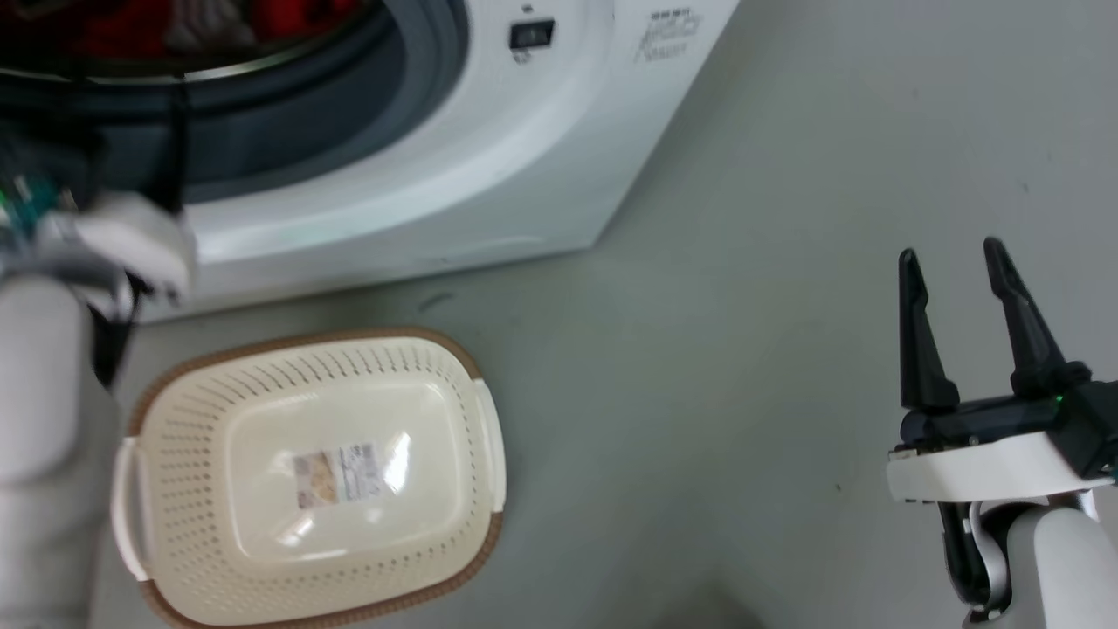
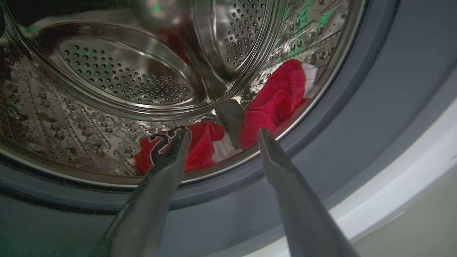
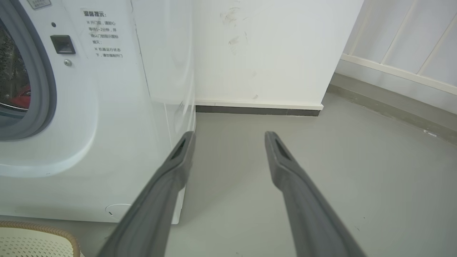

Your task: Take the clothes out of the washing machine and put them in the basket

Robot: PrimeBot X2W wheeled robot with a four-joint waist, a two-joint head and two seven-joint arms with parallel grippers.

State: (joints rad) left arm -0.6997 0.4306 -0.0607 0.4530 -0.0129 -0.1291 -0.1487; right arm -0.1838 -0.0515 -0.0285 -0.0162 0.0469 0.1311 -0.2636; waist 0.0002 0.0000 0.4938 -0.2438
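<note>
Washing machine [image 1: 489, 166]: white, across the top, grey-ringed opening at upper left.
Clothes [image 1: 293, 16]: red cloth inside the opening, at the top edge.
Basket [image 1: 376, 335]: cream with a brown rim, on the grey floor [image 1: 742, 306] near the machine, paper label [image 1: 336, 476] on its bottom.
Right pincer [image 1: 951, 250]: lower right, well apart from the basket, fingers spread, pointing up.
Left forearm [image 1: 44, 419]: pale, blurred, at the left edge.

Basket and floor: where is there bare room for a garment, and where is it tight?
The basket is empty inside. Bare floor runs between it, the washing machine and the right tool. Tight: low in the drum, where the clothes bunch ahead of the left tool.
</note>
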